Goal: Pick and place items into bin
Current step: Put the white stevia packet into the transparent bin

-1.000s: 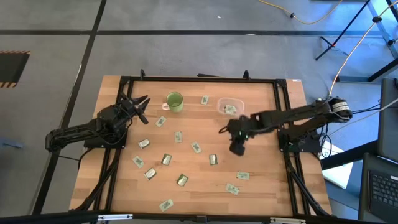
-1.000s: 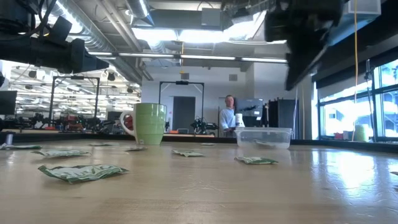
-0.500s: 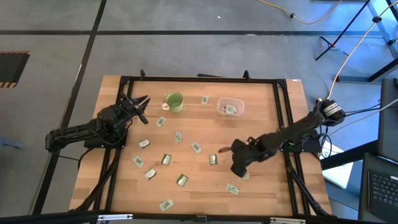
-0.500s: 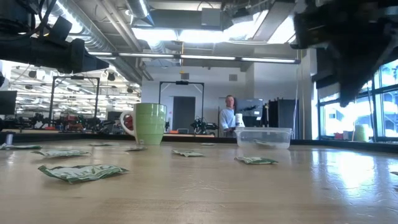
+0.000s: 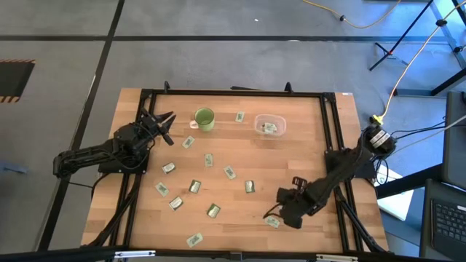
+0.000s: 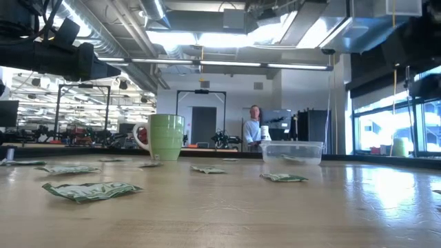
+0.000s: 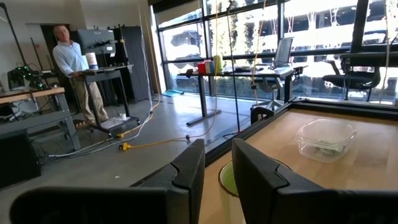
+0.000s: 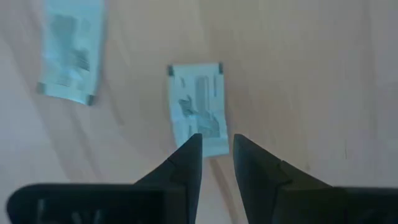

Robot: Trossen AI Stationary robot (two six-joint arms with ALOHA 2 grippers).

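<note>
The right gripper (image 8: 211, 152) hangs directly over one packet (image 8: 199, 109), fingers slightly parted and empty. The packet's long axis runs straight ahead of the fingertips, in line with the gap between them. The left gripper (image 5: 162, 122), narrowly parted too, waits beside the mug (image 5: 204, 118), much farther from this packet.

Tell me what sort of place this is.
Likely a robotics lab in an open-plan office: ceiling ducts, standing desks where a person works, large windows and office chairs.

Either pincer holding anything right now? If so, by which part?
Nothing held. The right pincer hangs open over a packet lying flat on the table, fingers not on it. The left pincer waits open near the mug.
</note>
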